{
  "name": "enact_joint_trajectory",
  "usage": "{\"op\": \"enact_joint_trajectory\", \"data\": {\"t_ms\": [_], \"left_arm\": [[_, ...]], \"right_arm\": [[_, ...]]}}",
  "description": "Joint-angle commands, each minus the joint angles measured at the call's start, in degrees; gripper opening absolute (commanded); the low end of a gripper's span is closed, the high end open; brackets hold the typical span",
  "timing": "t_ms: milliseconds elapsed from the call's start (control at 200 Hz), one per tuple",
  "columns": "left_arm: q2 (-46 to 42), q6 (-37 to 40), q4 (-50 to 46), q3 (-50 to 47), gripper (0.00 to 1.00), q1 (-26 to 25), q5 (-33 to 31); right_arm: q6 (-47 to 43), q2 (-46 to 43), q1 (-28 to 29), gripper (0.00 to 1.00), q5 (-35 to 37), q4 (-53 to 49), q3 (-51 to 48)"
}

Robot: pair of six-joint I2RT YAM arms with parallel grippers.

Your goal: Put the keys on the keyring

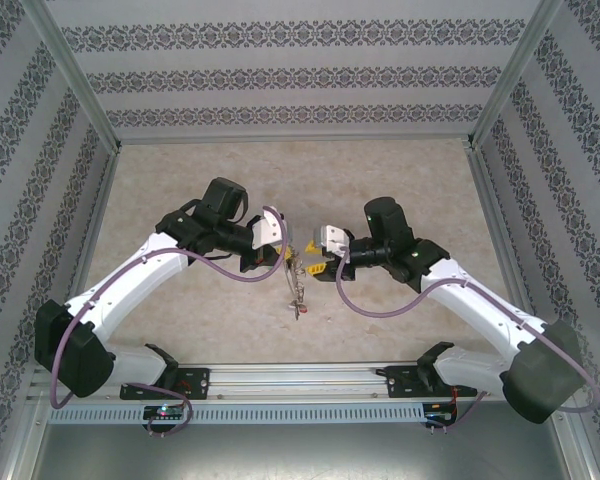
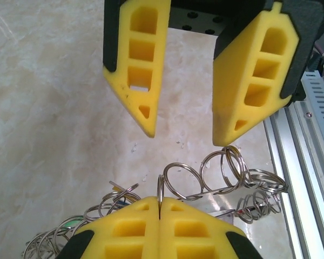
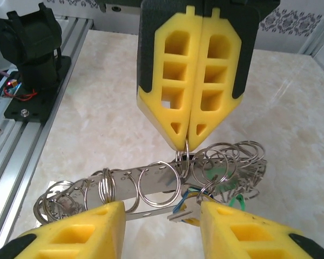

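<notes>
The keyring point(image 3: 151, 143) looks like a thin silver perforated band strung with several split rings. It hangs above the table between both grippers, also as a small cluster point(image 1: 298, 278) in the top view. My left gripper point(image 2: 160, 200) is shut on one small split ring point(image 2: 161, 186) standing on edge; from the right wrist that gripper point(image 3: 186, 144) pinches from above. My right gripper point(image 3: 161, 209) is open, its fingers short of the band, and faces the left gripper point(image 2: 186, 137) from the right. A tiny silver key point(image 3: 194, 209) with blue and yellow loops hangs under the band beside a green tag point(image 3: 236, 200).
The beige marbled tabletop point(image 1: 300, 180) lies below, walled in by patterned panels. An aluminium rail point(image 1: 300, 385) runs along the near edge with both arm bases on it. A thin chain of pieces point(image 1: 298, 300) dangles from the cluster toward the table.
</notes>
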Motion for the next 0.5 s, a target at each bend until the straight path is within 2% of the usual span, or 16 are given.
{"op": "enact_joint_trajectory", "data": {"t_ms": [0,200,495], "left_arm": [[0.63,4.16,-3.88,3.11,0.0,-0.88,0.96],[1.36,5.91,-6.06,4.13,0.0,-1.16,1.39],[1.97,6.28,-7.58,5.66,0.0,-1.14,1.54]], "right_arm": [[-1.36,2.3,0.45,0.39,-0.69,-2.8,2.62],[-0.55,5.35,0.53,0.28,-2.27,-3.17,4.84],[1.76,6.5,1.12,0.28,-5.34,-0.28,5.19]]}}
